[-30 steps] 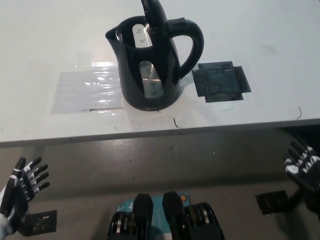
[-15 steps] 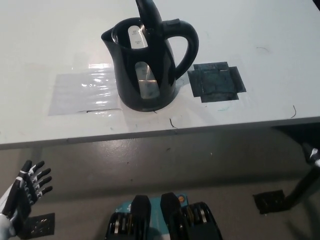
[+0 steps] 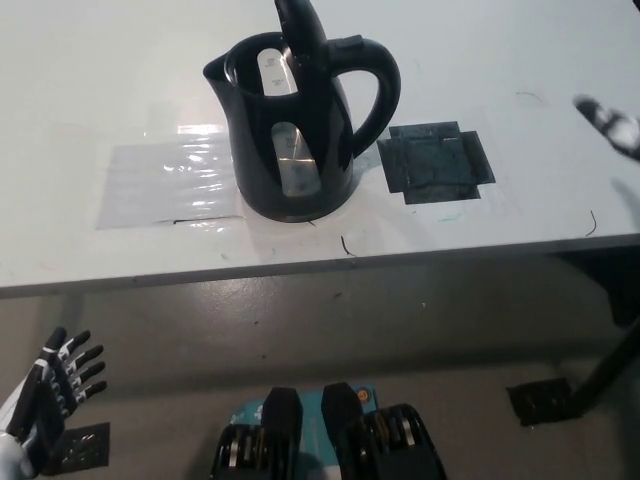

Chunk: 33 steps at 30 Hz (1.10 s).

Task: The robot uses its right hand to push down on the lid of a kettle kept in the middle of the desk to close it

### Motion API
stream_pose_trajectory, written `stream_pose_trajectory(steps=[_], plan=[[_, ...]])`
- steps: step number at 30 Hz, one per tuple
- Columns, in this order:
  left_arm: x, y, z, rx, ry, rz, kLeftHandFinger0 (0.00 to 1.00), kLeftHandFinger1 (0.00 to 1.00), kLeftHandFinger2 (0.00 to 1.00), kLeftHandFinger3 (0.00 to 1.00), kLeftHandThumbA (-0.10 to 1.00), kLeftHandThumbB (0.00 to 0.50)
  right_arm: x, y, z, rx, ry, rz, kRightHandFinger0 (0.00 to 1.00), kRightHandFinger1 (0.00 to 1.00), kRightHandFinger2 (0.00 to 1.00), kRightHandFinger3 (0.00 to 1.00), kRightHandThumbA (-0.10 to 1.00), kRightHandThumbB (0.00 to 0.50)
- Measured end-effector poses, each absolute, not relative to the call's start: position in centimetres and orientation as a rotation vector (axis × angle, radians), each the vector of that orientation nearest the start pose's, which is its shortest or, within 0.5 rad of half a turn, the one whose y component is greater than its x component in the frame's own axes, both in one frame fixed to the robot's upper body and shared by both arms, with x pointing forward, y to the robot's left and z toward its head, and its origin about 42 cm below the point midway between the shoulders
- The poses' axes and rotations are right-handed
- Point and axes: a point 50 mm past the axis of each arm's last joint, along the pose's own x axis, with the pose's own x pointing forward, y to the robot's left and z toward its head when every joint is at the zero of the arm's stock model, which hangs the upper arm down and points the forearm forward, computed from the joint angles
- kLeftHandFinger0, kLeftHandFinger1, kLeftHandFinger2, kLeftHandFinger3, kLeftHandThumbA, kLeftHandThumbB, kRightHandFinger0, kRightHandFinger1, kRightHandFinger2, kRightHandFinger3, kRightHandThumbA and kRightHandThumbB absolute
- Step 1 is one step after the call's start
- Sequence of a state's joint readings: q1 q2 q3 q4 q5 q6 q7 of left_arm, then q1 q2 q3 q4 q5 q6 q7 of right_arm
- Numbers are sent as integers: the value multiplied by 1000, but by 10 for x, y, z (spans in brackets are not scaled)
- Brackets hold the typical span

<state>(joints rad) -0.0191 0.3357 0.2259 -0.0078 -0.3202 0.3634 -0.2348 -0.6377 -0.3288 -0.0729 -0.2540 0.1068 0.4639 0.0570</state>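
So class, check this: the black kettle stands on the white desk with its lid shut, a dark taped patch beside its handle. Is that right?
Not quite. In the head view the kettle has its lid standing open, not shut. The rest holds: it stands on the white desk, with the dark taped patch beside its handle.

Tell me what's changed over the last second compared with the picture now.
The right hand has risen from below the desk's front edge at the lower right to above the desk, at the picture's right edge; it is blurred and holds nothing. The kettle has not been touched: its lid still stands open. The left hand rests low at the lower left, fingers apart, as before. The dark patch beside the kettle is unchanged.
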Motion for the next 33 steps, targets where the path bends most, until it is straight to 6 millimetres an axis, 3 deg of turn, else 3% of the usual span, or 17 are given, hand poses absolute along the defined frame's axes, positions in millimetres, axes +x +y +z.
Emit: stream_pose_trajectory(steps=[8,15,16,18,19,20,21,23,24,25,26,27,29,30,31,32,33], plan=[[282,367,115,-56,265,-27,1000,1000,1000,1000,932,68,479,-186,414,-242,-370,172,1000,1000,1000,1000,756,0],[278,364,109,-57,283,-35,1000,1000,1000,1000,929,77,527,-128,429,-226,-280,196,1000,1000,1000,1000,665,35],[277,363,108,-58,286,-37,1000,1000,1000,1000,929,78,535,-119,428,-232,-258,195,1000,1000,1000,931,622,30],[276,362,105,-60,294,-41,1000,1000,1000,1000,925,84,547,-105,426,-250,-216,192,1000,1000,1000,958,706,19],[275,361,104,-60,297,-44,1000,1000,1000,1000,913,87,553,-99,423,-269,-194,186,858,834,770,788,690,23],[275,361,104,-60,299,-46,1000,1000,1000,1000,910,87,556,-94,423,-282,-185,183,473,592,638,765,652,20],[274,360,103,-60,302,-47,1000,1000,1000,1000,909,87,561,-89,419,-297,-159,178,384,533,583,730,635,18],[273,360,102,-59,305,-50,1000,1000,1000,1000,911,81,569,-78,416,-333,-130,165,574,760,753,869,620,0],[273,360,101,-58,307,-50,1000,1000,1000,1000,912,81,572,-72,417,-347,-122,163,675,805,755,893,610,0],[272,359,101,-57,308,-51,1000,1000,1000,1000,914,74,574,-67,415,-362,-109,161,623,752,733,876,599,6],[272,359,101,-57,309,-52,1000,1000,1000,1000,914,73,576,-63,415,-373,-106,156,812,958,957,977,585,4],[272,359,100,-57,310,-54,1000,1000,1000,1000,913,72,578,-59,414,-381,-99,153,935,1000,1000,1000,574,2],[271,358,100,-56,313,-57,1000,1000,1000,1000,909,66,578,-51,411,-392,-94,151,782,909,942,995,622,0],[271,358,99,-55,315,-59,1000,1000,1000,1000,908,66,578,-47,409,-398,-88,151,776,907,939,992,624,0],[271,357,99,-55,317,-62,1000,1000,1000,1000,908,63,578,-43,407,-403,-87,151,298,404,532,849,612,0],[271,356,98,-54,318,-65,1000,1000,1000,1000,909,54,577,-38,404,-408,-83,152,309,514,643,947,627,0],[271,355,98,-53,320,-66,1000,1000,1000,1000,909,51,577,-35,401,-417,-78,152,413,551,647,901,625,0]])
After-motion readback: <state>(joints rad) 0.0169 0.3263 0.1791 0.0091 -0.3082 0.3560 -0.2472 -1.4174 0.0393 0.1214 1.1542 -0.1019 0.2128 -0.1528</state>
